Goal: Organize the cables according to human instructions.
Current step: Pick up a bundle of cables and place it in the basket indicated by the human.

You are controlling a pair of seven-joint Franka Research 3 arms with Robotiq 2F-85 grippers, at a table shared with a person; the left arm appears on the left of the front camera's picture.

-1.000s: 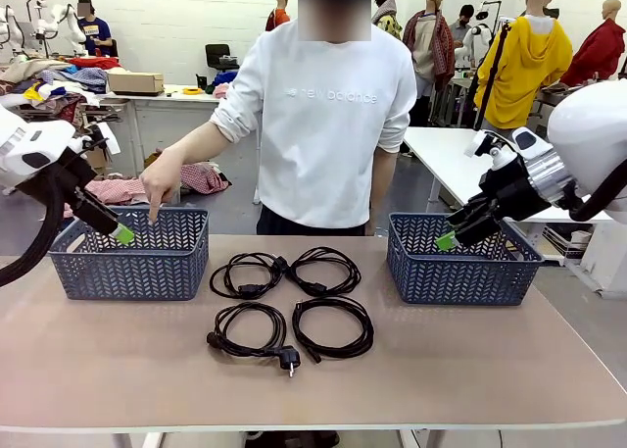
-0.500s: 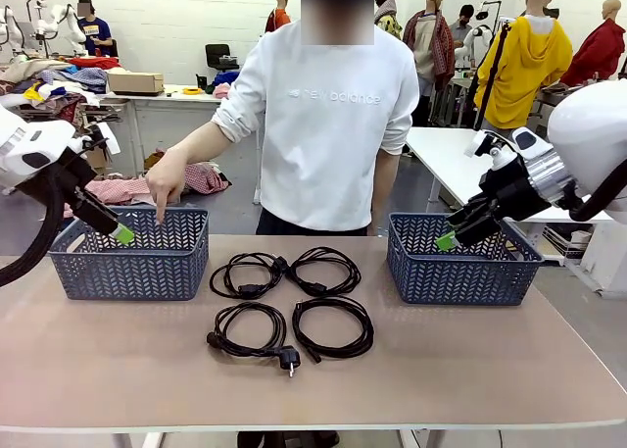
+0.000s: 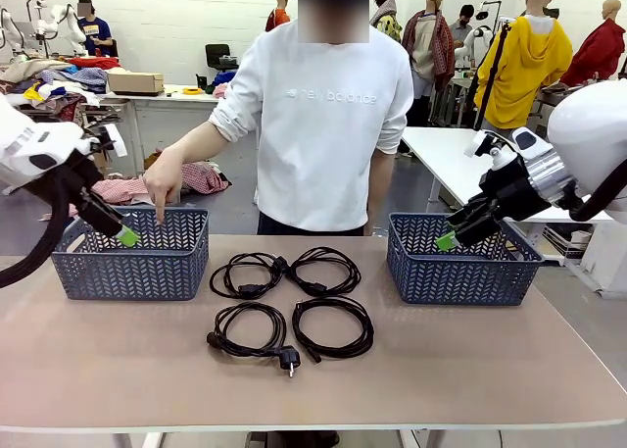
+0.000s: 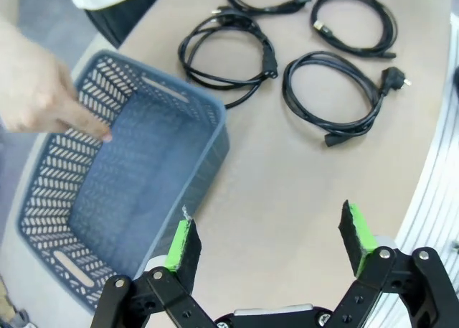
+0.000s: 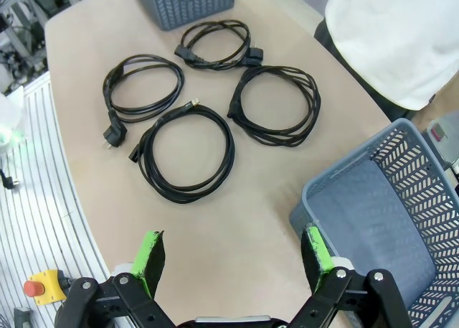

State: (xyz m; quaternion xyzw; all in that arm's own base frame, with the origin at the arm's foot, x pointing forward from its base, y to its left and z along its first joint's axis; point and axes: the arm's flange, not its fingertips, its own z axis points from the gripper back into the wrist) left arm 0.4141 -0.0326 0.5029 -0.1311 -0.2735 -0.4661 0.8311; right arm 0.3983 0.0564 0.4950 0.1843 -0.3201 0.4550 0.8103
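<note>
Cables, thin black coils, lie untouched; a blue lattice basket is still pointed into by a hand, so it is likely meant as their destination; left tool and right tool are held spread.

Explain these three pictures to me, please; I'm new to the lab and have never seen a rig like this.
The machine is two white robot arms, a left arm and a right arm, facing a person across a table. The wide picture comes from a fixed camera between the arms. The other two come from cameras on each wrist, looking along that arm's claw. The left claw and right claw are both open, holding nothing. On the table lie four coiled black cables, between a left basket and a right basket. The person's hand points a finger down into the left basket.
</note>
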